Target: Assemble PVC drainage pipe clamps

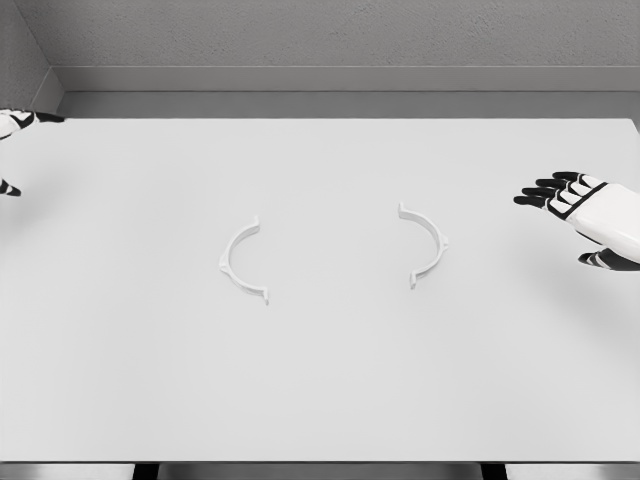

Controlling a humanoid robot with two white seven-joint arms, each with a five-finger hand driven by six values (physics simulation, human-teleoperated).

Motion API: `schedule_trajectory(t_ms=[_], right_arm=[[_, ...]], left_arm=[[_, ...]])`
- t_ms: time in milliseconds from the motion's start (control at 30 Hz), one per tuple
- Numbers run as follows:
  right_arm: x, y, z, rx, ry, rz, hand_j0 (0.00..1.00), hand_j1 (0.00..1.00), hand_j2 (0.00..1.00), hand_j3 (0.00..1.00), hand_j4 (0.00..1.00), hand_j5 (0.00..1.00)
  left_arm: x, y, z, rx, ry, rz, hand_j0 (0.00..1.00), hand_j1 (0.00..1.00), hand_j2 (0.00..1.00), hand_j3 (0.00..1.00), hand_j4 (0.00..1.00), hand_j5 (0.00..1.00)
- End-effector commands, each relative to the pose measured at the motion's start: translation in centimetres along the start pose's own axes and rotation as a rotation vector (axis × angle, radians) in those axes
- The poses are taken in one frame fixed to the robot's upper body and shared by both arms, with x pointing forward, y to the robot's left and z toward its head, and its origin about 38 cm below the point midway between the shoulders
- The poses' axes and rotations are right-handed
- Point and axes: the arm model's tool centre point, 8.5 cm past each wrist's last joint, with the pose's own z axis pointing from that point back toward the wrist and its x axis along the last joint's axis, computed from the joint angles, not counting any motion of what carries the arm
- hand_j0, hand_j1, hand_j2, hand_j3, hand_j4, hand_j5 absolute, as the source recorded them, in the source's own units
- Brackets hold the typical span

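Two white half-ring clamp pieces lie flat on the white table (320, 380). The left clamp half (238, 260) curves open toward the right. The right clamp half (427, 245) curves open toward the left. A wide gap separates them. My right hand (572, 215) hovers at the right edge, well right of the right half, fingers spread and holding nothing. My left hand (12, 140) barely shows at the far left edge, only a few dark fingertips visible, far from the left half.
The table runs from a grey back wall (320, 40) to its front edge (320, 462) at the bottom of the view. Nothing else lies on it besides the two clamp halves.
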Motion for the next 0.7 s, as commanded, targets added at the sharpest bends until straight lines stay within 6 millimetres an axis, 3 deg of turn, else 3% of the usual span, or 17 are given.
schedule_trajectory(t_ms=[0, 67, 133, 367, 433, 500, 533, 667], right_arm=[[0.0, -0.1, 0.0, -0.006, -0.001, -0.004, 1.00, 1.00, 1.00, 1.00, 1.00, 1.00], [0.0, -0.2, 0.0, -0.009, 0.000, -0.005, 1.00, 1.00, 1.00, 1.00, 1.00, 1.00], [0.0, -0.1, 0.0, -0.007, 0.000, -0.005, 1.00, 1.00, 1.00, 1.00, 1.00, 1.00], [-0.2, -0.5, -0.2, 0.010, 0.006, 0.022, 1.00, 1.00, 1.00, 1.00, 1.00, 1.00], [-0.6, -1.7, -1.9, 0.176, 0.004, 0.085, 1.00, 1.00, 1.00, 1.00, 1.00, 1.00], [0.3, -4.7, -5.3, 0.133, -0.055, 0.153, 1.00, 1.00, 1.00, 1.00, 1.00, 1.00], [0.2, -5.0, -6.1, 0.148, -0.063, 0.171, 1.00, 1.00, 1.00, 1.00, 1.00, 1.00], [0.6, -2.6, -9.1, 0.194, -0.079, 0.150, 1.00, 1.00, 1.00, 1.00, 1.00, 1.00]], left_arm=[[0.3, 0.5, 0.0, 0.014, -0.011, -0.001, 1.00, 1.00, 1.00, 1.00, 1.00, 1.00], [2.6, 1.3, -1.0, 0.033, -0.079, -0.036, 1.00, 1.00, 1.00, 1.00, 1.00, 1.00], [2.7, 1.5, -1.1, 0.037, -0.081, -0.038, 1.00, 1.00, 1.00, 1.00, 1.00, 1.00], [6.2, -0.2, -5.1, 0.047, -0.179, 0.014, 1.00, 1.00, 1.00, 1.00, 1.00, 1.00], [7.9, -0.8, -6.8, 0.044, -0.220, 0.028, 1.00, 1.00, 1.00, 1.00, 1.00, 1.00], [8.6, -1.4, -7.4, 0.038, -0.234, 0.034, 1.00, 1.00, 1.00, 1.00, 1.00, 1.00], [8.6, -1.7, -7.5, 0.033, -0.235, 0.037, 1.00, 1.00, 1.00, 1.00, 1.00, 1.00], [9.1, -1.7, -7.5, 0.043, -0.253, 0.041, 1.00, 1.00, 1.00, 1.00, 1.00, 1.00]])
